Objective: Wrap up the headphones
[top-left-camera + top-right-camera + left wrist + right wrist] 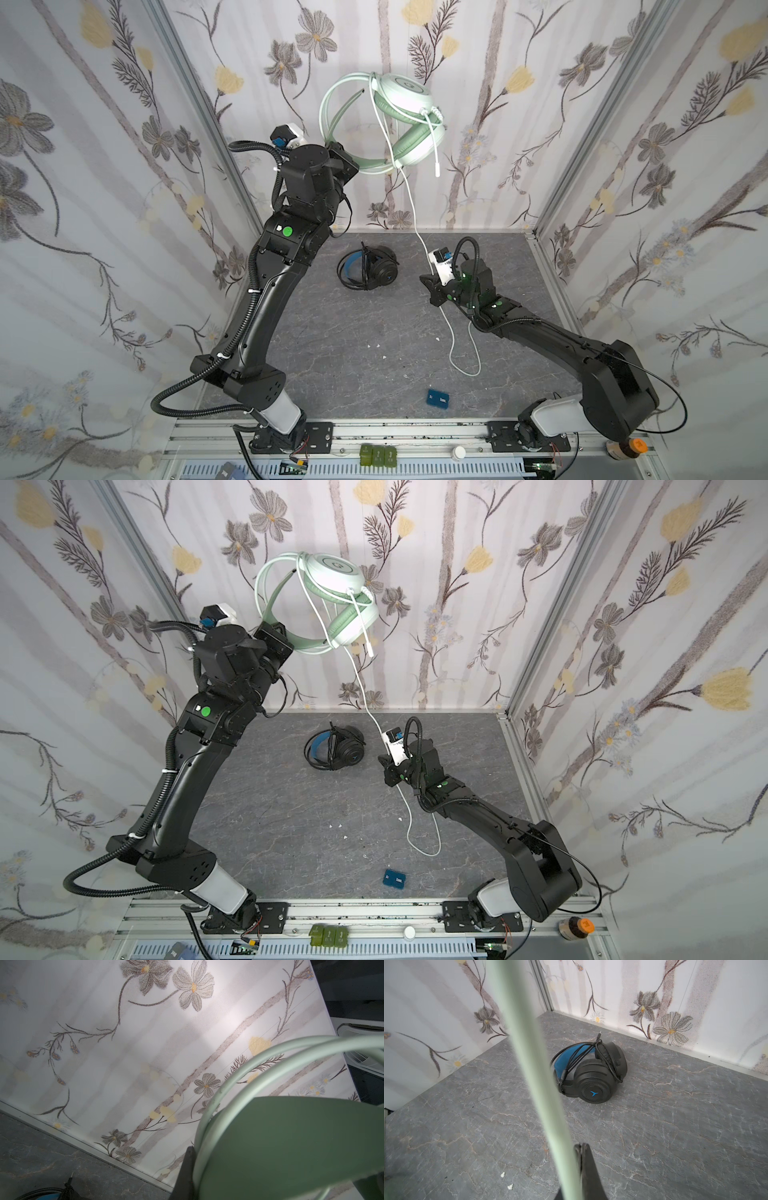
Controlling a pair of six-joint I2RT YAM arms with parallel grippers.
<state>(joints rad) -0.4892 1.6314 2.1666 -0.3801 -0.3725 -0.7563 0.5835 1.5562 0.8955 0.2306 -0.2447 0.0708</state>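
My left gripper [347, 160] is raised by the back wall, shut on the headband of the mint-green headphones [409, 108] [336, 584]. In the left wrist view one dark finger [187, 1167] presses against the pale headband [270, 1147]. The pale cable [411, 199] hangs down from the earcups to my right gripper [426, 280], low over the table. That gripper [580, 1146] is shut on the cable [533, 1076], holding it between its fingers. The black headphones [372, 268] [591, 1076] lie on the table, their cable wound around them.
The pale cable's slack forms a loop [465, 365] on the grey table [332, 353] in front of the right arm. A small blue box [438, 399] lies near the front edge. Flowered walls close in the back and both sides.
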